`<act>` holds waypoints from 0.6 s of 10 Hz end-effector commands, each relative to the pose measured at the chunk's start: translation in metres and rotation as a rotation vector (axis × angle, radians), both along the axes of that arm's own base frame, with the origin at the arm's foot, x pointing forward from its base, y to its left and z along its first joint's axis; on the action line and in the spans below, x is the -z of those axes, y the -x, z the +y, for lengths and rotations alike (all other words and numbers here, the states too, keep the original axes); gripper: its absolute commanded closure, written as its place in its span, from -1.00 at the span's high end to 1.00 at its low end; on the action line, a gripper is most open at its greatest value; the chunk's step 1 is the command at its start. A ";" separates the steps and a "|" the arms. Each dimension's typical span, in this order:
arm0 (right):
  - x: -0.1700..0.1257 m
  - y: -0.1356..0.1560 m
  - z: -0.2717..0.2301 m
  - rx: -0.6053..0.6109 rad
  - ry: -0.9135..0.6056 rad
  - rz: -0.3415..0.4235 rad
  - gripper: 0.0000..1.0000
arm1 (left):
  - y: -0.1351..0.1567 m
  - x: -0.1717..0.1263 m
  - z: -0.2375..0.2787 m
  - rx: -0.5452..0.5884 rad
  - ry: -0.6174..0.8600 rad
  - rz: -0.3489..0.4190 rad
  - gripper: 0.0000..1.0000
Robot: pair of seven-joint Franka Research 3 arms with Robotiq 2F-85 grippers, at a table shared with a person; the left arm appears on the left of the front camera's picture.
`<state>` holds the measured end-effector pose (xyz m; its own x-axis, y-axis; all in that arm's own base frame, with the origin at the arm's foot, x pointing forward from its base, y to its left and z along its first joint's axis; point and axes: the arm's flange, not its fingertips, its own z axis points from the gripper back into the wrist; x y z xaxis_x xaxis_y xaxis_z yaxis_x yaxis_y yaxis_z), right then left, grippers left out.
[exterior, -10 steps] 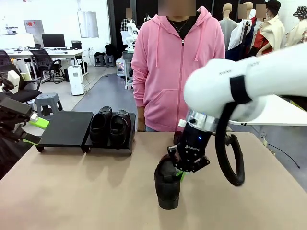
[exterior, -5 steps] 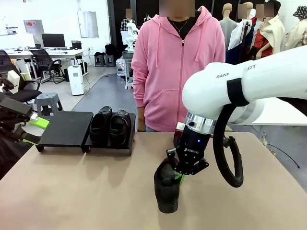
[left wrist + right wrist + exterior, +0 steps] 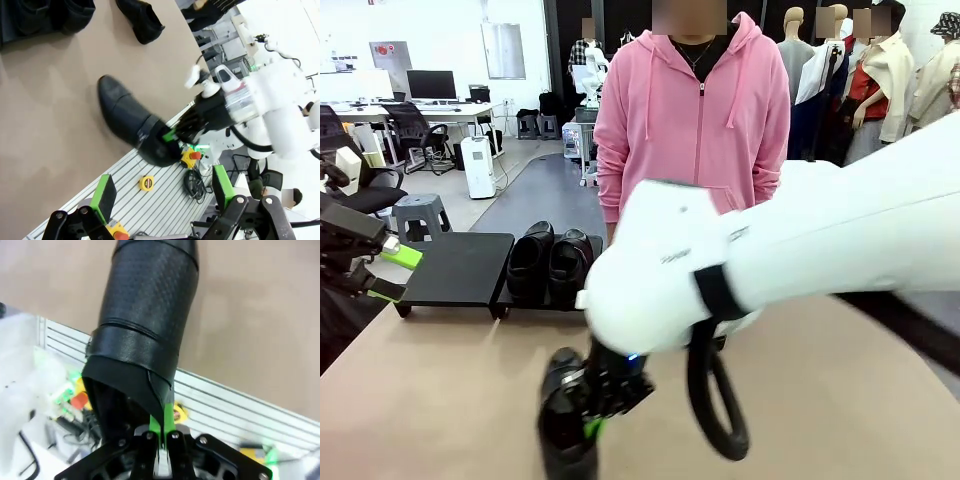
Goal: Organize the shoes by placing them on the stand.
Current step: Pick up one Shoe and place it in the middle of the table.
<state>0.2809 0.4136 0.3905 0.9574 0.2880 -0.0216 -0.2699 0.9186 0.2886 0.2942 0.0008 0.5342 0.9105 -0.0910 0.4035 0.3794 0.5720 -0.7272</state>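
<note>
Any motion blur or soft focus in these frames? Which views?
Front view: the right arm, near the lens, is smeared, as is the shoe it holds; the stand is sharp. Left wrist view: that shoe and the right gripper are blurred. Right wrist view: shoe crisp, the background soft.

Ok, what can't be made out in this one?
- Front view: the blurred right arm hides the fourth shoe, which lies loose on the table in the left wrist view.
- Front view: the held shoe is blurred, its lower end cut off by the bottom edge.
- Left wrist view: the two shoes on the stand are cut off by the top edge.
</note>
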 end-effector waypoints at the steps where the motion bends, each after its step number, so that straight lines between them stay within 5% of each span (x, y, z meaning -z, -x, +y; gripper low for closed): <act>1: 0.023 -0.039 0.044 0.067 0.002 -0.076 -1.00 | 0.000 -0.002 0.001 0.002 0.018 0.000 1.00; 2: 0.025 -0.041 0.058 0.114 -0.041 -0.109 -1.00 | 0.000 -0.002 0.001 0.002 0.018 0.000 1.00; 6: 0.029 -0.055 0.061 0.294 -0.133 -0.031 -1.00 | 0.000 -0.002 0.001 0.002 0.018 0.000 1.00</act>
<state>0.3374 0.4651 0.3586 0.9972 0.0652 0.0372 -0.0744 0.9248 0.3731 0.2942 0.0008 0.5342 0.9105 -0.0910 0.4034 0.3794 0.5722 -0.7271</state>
